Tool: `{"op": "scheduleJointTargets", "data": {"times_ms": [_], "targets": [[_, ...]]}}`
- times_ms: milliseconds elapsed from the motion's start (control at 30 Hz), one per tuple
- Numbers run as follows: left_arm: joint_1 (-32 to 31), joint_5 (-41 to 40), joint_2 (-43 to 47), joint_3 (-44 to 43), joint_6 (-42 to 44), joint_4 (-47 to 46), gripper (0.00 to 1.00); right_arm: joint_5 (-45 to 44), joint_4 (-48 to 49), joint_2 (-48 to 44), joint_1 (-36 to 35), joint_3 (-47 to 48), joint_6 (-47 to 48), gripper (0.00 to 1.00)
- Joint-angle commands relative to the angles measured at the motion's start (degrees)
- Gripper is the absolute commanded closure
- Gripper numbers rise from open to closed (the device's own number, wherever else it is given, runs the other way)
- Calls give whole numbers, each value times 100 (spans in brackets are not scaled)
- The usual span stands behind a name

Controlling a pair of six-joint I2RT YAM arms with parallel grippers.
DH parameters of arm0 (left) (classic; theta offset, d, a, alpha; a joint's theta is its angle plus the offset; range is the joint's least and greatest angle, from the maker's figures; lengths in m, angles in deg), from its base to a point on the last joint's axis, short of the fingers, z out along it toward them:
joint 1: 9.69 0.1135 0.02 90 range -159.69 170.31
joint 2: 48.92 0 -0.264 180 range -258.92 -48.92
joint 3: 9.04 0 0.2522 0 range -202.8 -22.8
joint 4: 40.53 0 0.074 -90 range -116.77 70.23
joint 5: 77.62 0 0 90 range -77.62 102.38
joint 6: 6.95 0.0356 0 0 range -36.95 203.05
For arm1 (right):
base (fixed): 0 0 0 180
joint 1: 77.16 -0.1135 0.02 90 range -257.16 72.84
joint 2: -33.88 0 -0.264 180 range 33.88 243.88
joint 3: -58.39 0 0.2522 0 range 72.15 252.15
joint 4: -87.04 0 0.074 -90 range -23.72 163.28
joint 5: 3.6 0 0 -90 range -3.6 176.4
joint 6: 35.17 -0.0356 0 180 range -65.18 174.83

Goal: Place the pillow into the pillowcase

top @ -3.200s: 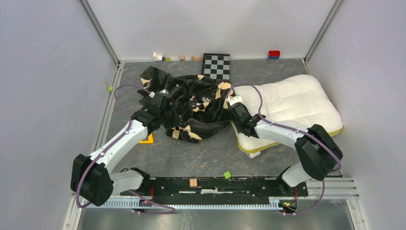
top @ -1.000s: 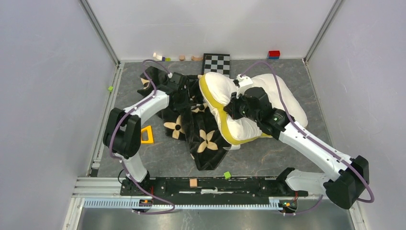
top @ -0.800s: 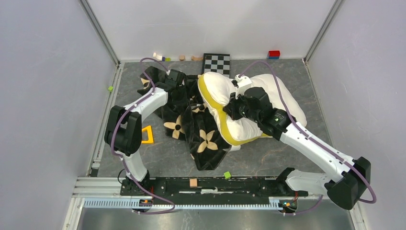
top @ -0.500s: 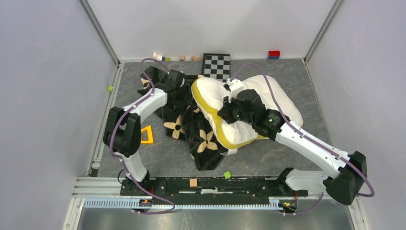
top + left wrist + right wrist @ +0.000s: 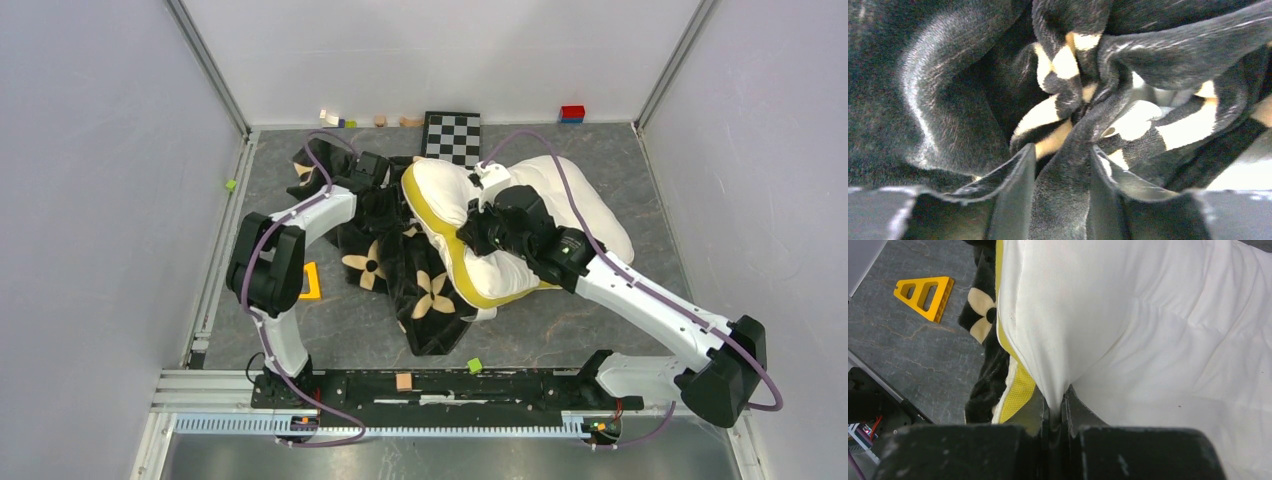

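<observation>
Pinching the pillow point(image 5: 575, 200): the right gripper point(image 5: 1057, 401) has its fingers pressed together on a fold of the white cover, just beside the yellow band point(image 5: 1018, 385).
Pillow position: in front of the checkered board point(image 5: 452, 137) and to its right. It is bunched, with the banded edge turned toward the pillowcase point(image 5: 405, 275) and lying over that fabric's right side.
Pillowcase position: in front of the board and to its left, crumpled, with flower prints showing. It lies beside and under the pillow's edge, not around it.
Left gripper point(image 5: 1063, 167): closing on a ridge of black plush that runs up between both fingers, just left of the board's near corner.
Yellow triangle point(image 5: 307, 283): further front-left of the board, just beside the pillowcase.
Green cube point(image 5: 475, 366): well in front of the board, near the pillowcase's nearest corner.
</observation>
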Motion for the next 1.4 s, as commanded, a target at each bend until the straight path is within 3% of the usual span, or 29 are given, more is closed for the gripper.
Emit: {"op": "scheduleJointTargets", "data": {"times_ms": [0, 100, 200, 367, 567, 600, 700, 767, 933, 1200, 1367], "targets": [[-13, -47, -79, 17, -93, -93, 60, -13, 507, -145, -25, 596, -42, 100], [20, -399, 319, 211, -116, -106, 85, 98, 742, -52, -122, 523, -133, 100], [34, -986, 907, 412, -54, -71, 96, 612, 1442, 52, -133, -286, -403, 100], [59, -1623, 1777, 791, -88, -92, 98, 1090, 2731, 315, -211, -1633, -623, 100], [74, -1725, 2259, 1093, -324, -125, 98, 1292, 2953, 684, -220, -2019, -348, 100], [75, -1618, 2269, 1100, -326, -155, 98, 1315, 2823, 699, -245, -1923, -192, 96], [77, -1309, 2274, 1089, -346, -220, 98, 946, 2337, 498, -474, -1435, 359, 55], [69, -1171, 2319, 1122, -361, -259, 98, 588, 2017, 402, -632, -998, 852, 34], [75, -973, 2476, 1262, -436, -352, 98, 43, 1493, 830, -726, -187, 1753, 5], [63, -733, 2586, 1159, -444, -357, 98, -66, 1447, 2612, -979, 542, 2218, 2], [60, -660, 2687, 970, -436, -198, 98, -752, 1478, 3268, -958, 618, 1957, 2]]}}
